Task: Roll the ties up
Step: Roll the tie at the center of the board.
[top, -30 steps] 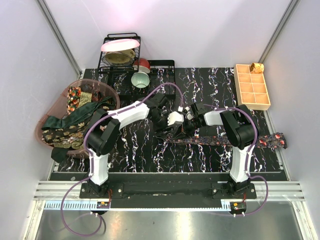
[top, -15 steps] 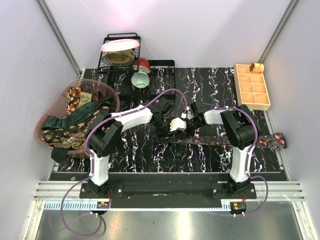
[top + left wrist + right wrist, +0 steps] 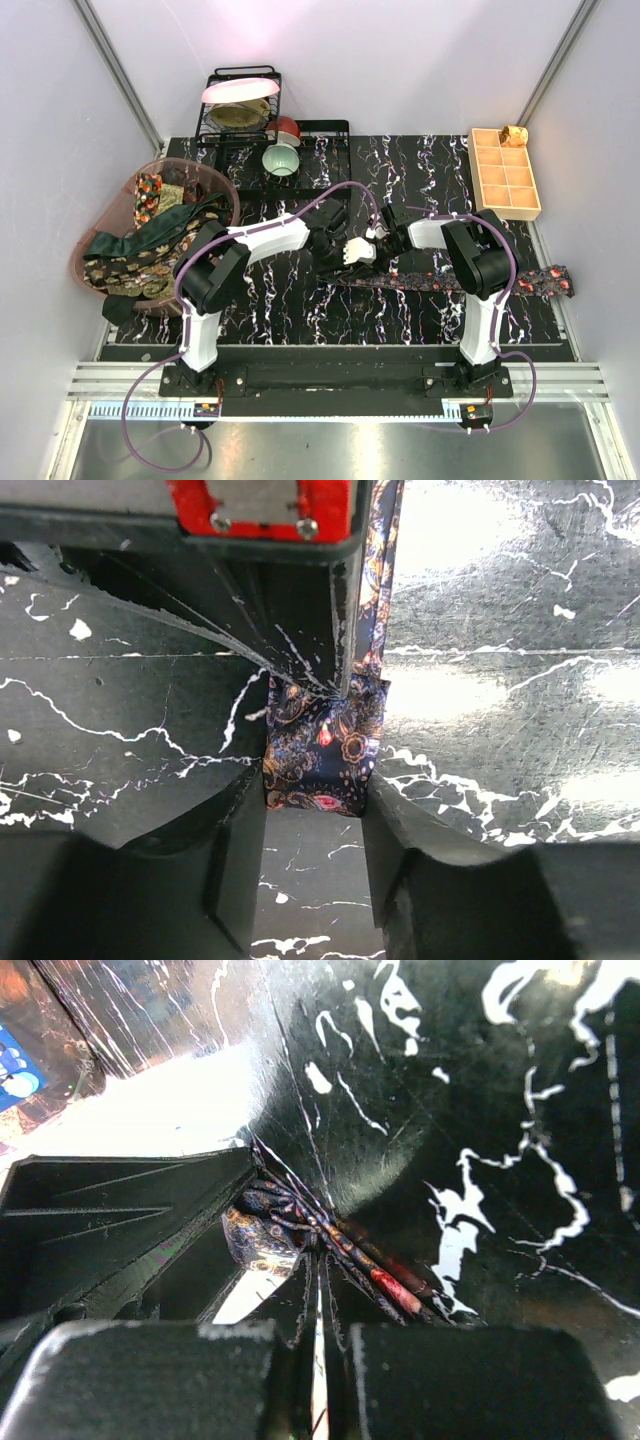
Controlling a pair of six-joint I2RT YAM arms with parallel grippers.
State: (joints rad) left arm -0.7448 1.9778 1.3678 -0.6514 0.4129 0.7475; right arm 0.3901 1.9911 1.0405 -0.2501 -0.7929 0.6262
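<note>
**Dark patterned tie** lying flat on the black marbled counter. Its length runs from between the two pincers, past the right pincer's arm, to the counter's right edge. Its rolled end sits in the left pincer, whose fingers are closing on both flanks of the roll: not yet a grasp on the tie. The right pincer, directly opposite and touching the roll, is clenched. It appears to pinch the tie's fabric between its tips, though the view there is dark. Other ties are heaped in a pink basket well out to the left pincer's far side. A tan gridded tray stands beyond the right pincer, well apart
</note>
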